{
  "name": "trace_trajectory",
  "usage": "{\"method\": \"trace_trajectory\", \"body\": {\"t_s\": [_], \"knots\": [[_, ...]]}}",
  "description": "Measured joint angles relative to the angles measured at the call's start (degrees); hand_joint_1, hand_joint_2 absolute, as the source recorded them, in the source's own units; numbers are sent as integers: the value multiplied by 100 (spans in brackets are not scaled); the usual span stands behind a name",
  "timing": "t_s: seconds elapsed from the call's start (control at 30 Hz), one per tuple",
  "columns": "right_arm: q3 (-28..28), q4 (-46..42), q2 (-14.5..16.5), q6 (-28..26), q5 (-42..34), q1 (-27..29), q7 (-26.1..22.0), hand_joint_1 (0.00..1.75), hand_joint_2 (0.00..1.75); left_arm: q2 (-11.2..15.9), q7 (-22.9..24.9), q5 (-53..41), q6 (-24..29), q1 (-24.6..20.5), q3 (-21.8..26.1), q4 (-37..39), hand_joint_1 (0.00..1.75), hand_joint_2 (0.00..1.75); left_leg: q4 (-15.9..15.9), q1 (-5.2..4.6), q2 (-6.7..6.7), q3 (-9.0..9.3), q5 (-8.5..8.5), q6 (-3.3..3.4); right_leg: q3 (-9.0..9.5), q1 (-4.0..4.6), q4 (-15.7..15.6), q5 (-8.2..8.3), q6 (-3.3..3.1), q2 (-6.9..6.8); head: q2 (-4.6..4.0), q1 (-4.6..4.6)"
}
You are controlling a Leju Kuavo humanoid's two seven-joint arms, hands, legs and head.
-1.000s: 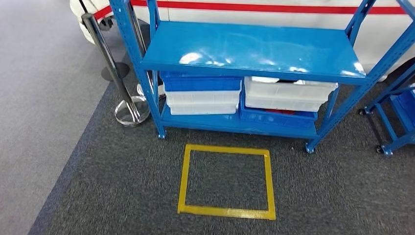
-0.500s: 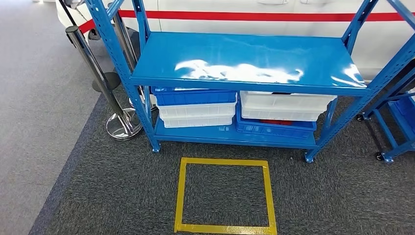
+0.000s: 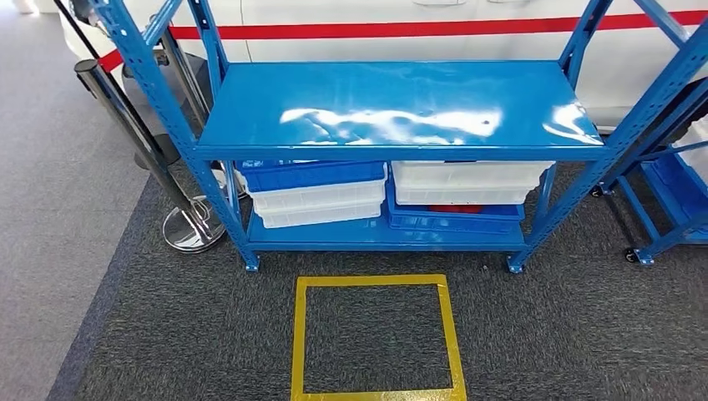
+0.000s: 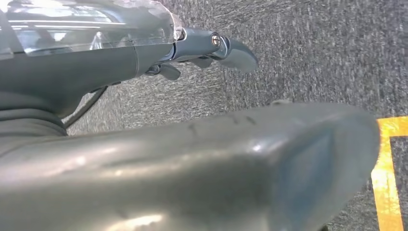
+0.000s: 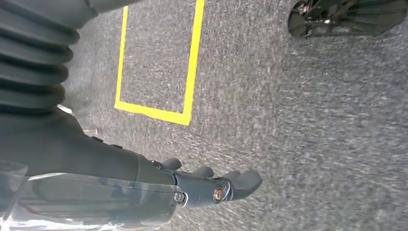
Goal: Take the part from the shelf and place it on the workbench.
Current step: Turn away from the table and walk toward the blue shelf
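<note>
From my head camera I'm facing a blue metal shelf rack (image 3: 392, 104) on dark grey carpet (image 3: 543, 334). Its glossy top deck carries nothing. On the lower deck, left side: a blue plastic bin (image 3: 313, 174) stacked on two white plastic bins (image 3: 317, 205). Right side: white plastic bins (image 3: 467, 182) sitting on a low blue tray (image 3: 455, 220), with something red (image 3: 453, 209) just visible in between. Can't tell if that is the part.

A yellow tape square (image 3: 373, 338) is on the carpet just in front of the rack. A chrome stanchion post with round base (image 3: 188, 225) stands left of the rack, a white vehicle body with a red stripe (image 3: 417, 29) behind it, a second blue cart (image 3: 668, 200) at right.

Left wrist camera: my left hand (image 4: 211, 48) hangs over carpet, fingers straight, loosely apart, holding nothing. Right wrist camera: my right hand (image 5: 211, 185) likewise, fingers extended, released, nothing in them, near the tape corner.
</note>
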Motion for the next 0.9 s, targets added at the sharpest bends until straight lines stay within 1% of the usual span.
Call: {"method": "trace_trajectory", "body": {"t_s": [0.03, 0.07, 0.1, 0.13, 0.17, 0.2, 0.23, 0.27, 0.3, 0.33, 0.37, 0.4, 0.47, 0.53, 0.63, 0.73, 0.8, 0.9], "knots": [[0, 0, 0, 9, 15, 7, 14, 0, 0, 0, -4, 1, 0, -4, 0, 0, 0, 0, 72, 9, -39, -19, -69, -37, 6, -9, -12, 8, -35, 30, 1, -1], [0, 0, 0, 19, 30, 10, 27, 0, 0, 0, -8, 0, 0, -6, 0, 0, 0, 0, 244, 20, -103, -85, -194, -71, 11, -21, -25, 14, -71, 51, 0, -1], [0, 0, 0, 29, 42, 11, 37, 0, 0, 0, -13, -1, 0, -2, 0, 0, 0, 0, 529, 34, -184, -207, -367, -100, 13, -28, -29, 15, -99, 68, 0, -1], [1, 0, 0, 37, 48, 10, 42, 0, 0, -1, -16, -2, 0, 7, 0, 0, 0, 0, 905, 42, -242, -374, -558, -117, 13, -26, -28, 11, -118, 90, 0, -1], [1, 0, 0, 43, 50, 9, 45, 0, 0, -1, -16, -5, -1, 18, 0, 0, 0, 0, 1276, 49, -269, -546, -708, -127, 15, -22, -28, 6, -131, 113, 0, -1], [2, 0, 0, 46, 51, 9, 52, 0, 0, -2, -15, -10, -1, 29, 0, 0, 0, 0, 1534, 54, -281, -670, -770, -131, 21, -18, -26, 0, -138, 139, 1, -1], [1, 0, 0, 49, 51, 9, 65, 0, 0, -2, -13, -20, -2, 37, 0, 0, 0, 0, 1594, 55, -285, -708, -718, -126, 33, -15, -25, -8, -138, 165, 1, -1], [1, 0, 0, 49, 51, 9, 78, 0, 0, -3, -11, -32, -4, 40, -1, 0, 0, 0, 1421, 54, -286, -637, -560, -109, 53, -12, -25, -18, -135, 189, 1, -1], [1, 0, 1, 49, 51, 8, 91, 0, 44, -3, -9, -42, -7, 40, -2, 0, 0, 0, 1066, 51, -288, -479, -339, -77, 79, -9, -24, -33, -128, 209, 1, -1], [1, 1, 7, 49, 51, 10, 103, 0, 87, 0, -7, -49, -9, 39, -3, 0, 0, 0, 669, 41, -292, -296, -155, -33, 101, -5, -24, -49, -115, 225, 1, -1], [1, 2, 15, 49, 51, 10, 111, 0, 131, 3, -6, -53, -11, 34, -4, 0, 0, 0, 323, 27, -295, -136, -38, 7, 114, 3, -19, -68, -96, 238, 1, -1], [1, 3, 22, 48, 51, 10, 119, 0, 175, 7, -4, -57, -13, 28, -7, 0, 0, 0, 101, 15, -296, -36, 12, 35, 115, 8, -14, -81, -74, 244, 1, -1], [0, 4, 28, 41, 48, 11, 134, 0, 175, 8, 0, -72, -22, 19, -14, 0, 0, 0, -32, 6, -300, 16, 0, 21, 104, 19, -7, -98, -52, 246, 0, -1], [-1, 5, 27, 34, 41, 15, 142, 0, 175, 5, 3, -95, -39, 25, -20, 0, 0, 0, -40, -1, -307, 16, 6, 7, 109, 12, -18, -102, -47, 238, 0, 0], [0, 7, 39, 32, 38, 16, 141, 0, 175, 6, 3, -111, -57, 23, -24, 0, 0, 0, -40, -14, -308, 19, -4, 42, 127, 2, -50, -93, -15, 236, -1, 1], [-1, 7, 40, 32, 37, 23, 136, 0, 175, 6, -35, -69, -68, 17, -24, 0, 0, 0, -39, -14, -308, 21, -11, 62, 142, 2, -78, -85, 7, 237, 0, 1], [-1, 7, 40, 33, 35, 31, 128, 0, 175, 6, -90, 19, -74, 17, -15, 0, 0, 0, -23, -32, -307, 17, -22, 89, 150, -16, -99, -74, 47, 238, 1, 1], [-1, 7, 46, 34, 39, 44, 116, 0, 175, 6, -122, 122, -45, 15, 22, 0, 0, 0, -23, -52, -308, 11, -48, 161, 170, -36, -104, -55, 118, 237, 1, 1]]}}
